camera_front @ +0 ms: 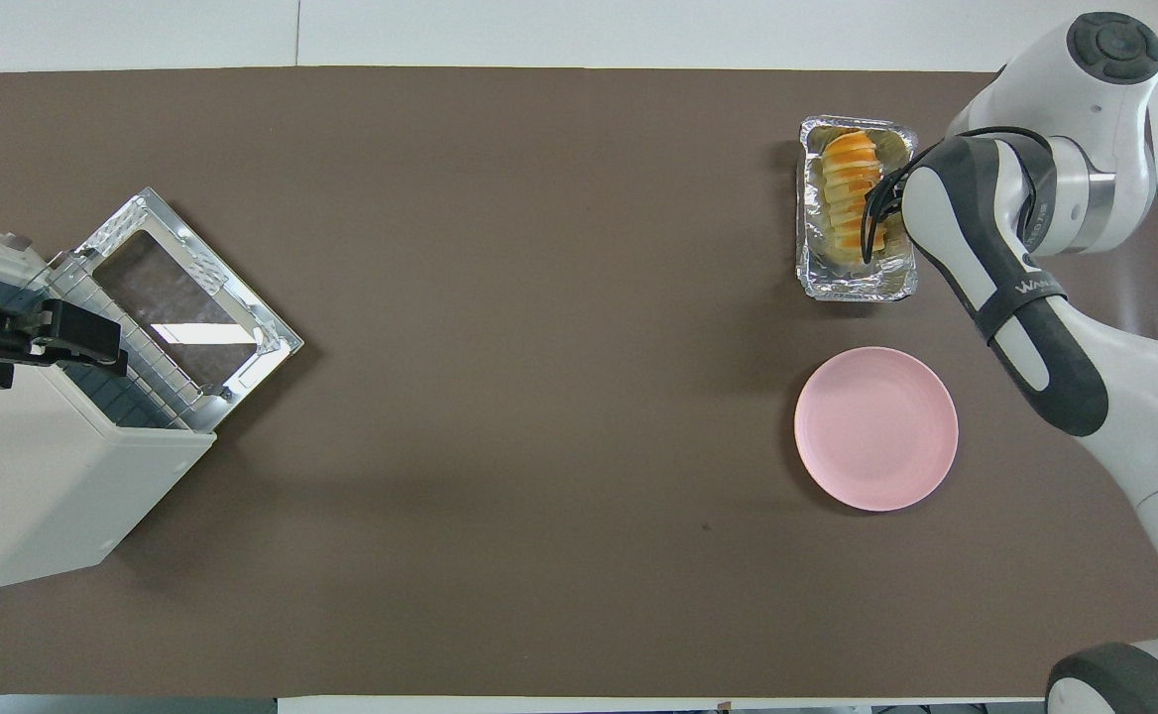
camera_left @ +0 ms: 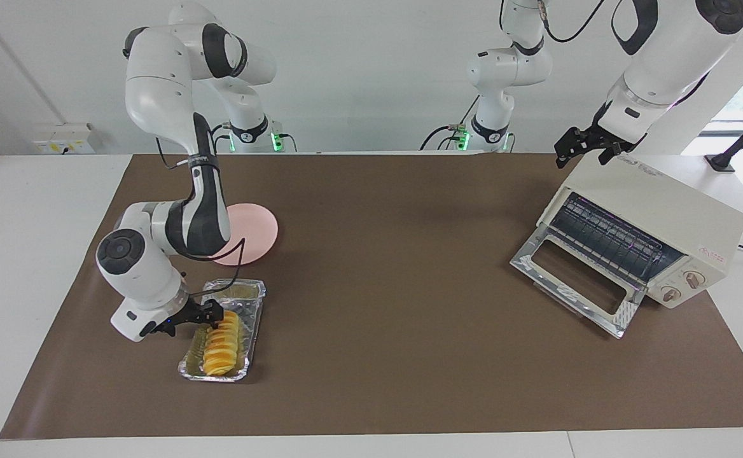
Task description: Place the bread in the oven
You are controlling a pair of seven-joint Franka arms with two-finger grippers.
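The bread (camera_left: 222, 346) (camera_front: 849, 188), a ridged golden-orange loaf, lies in a silver foil tray (camera_left: 252, 318) (camera_front: 857, 288) toward the right arm's end of the table. My right gripper (camera_left: 214, 316) is down astride the tray's side rim at the loaf's end nearer the robots, jaws open, one fingertip at the bread. In the overhead view the right forearm hides part of that gripper. The cream-white oven (camera_left: 658, 216) (camera_front: 44, 476) stands at the left arm's end with its glass door (camera_left: 569, 280) dropped open and the wire rack showing. My left gripper (camera_left: 584, 151) (camera_front: 93, 342) hangs open and empty over the oven's top edge.
A round pink plate (camera_left: 257, 232) (camera_front: 876, 428) lies nearer to the robots than the foil tray, partly covered by the right arm in the facing view. A brown mat (camera_left: 384, 286) covers the table between the tray and the oven.
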